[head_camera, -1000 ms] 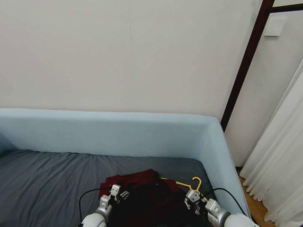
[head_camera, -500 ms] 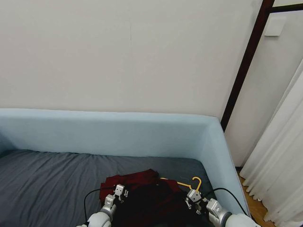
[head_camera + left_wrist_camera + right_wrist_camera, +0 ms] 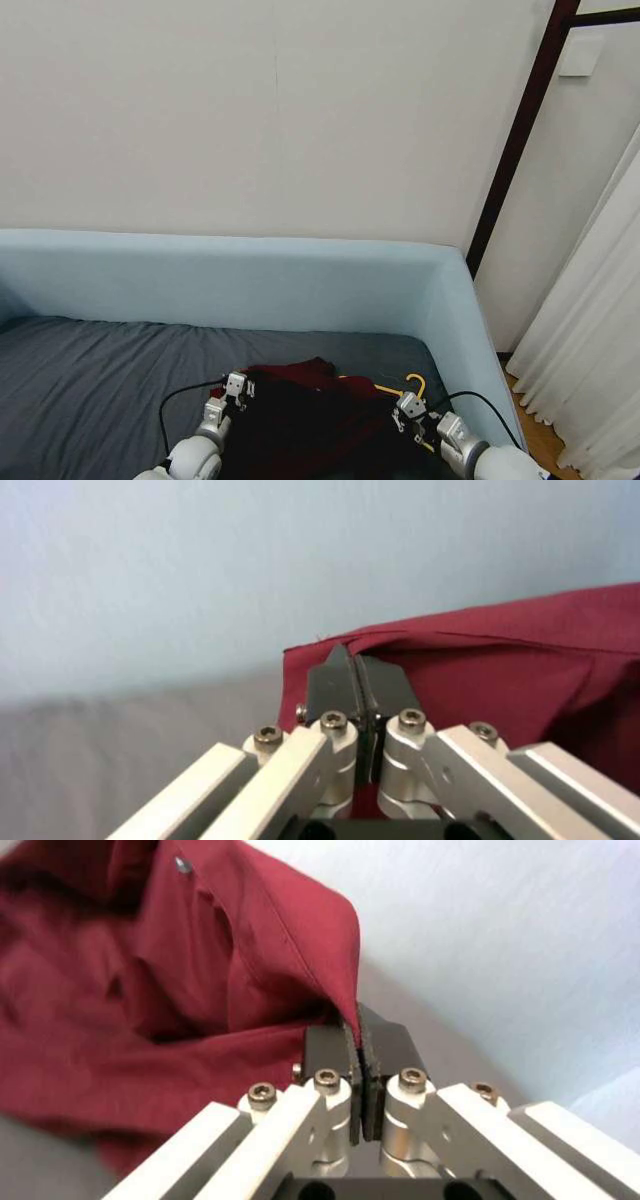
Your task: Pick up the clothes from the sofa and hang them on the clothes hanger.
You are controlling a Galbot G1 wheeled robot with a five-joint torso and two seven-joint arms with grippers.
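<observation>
- Left gripper (image 3: 232, 390) and right gripper (image 3: 408, 412) each have their jaws pressed together on an edge of the red shirt (image 3: 300, 395), low on the sofa (image 3: 100, 390) seat.
- Such thin pinches could slip under the cloth's weight.
- Just beyond the right gripper, the yellow hanger (image 3: 413, 384) could snag.

left gripper (image 3: 236, 387) and right gripper (image 3: 406, 409) low, well apart, jaws seemingly tight together

The left gripper (image 3: 236, 381) has seemingly lifted the red garment (image 3: 300, 376) edge.
</observation>
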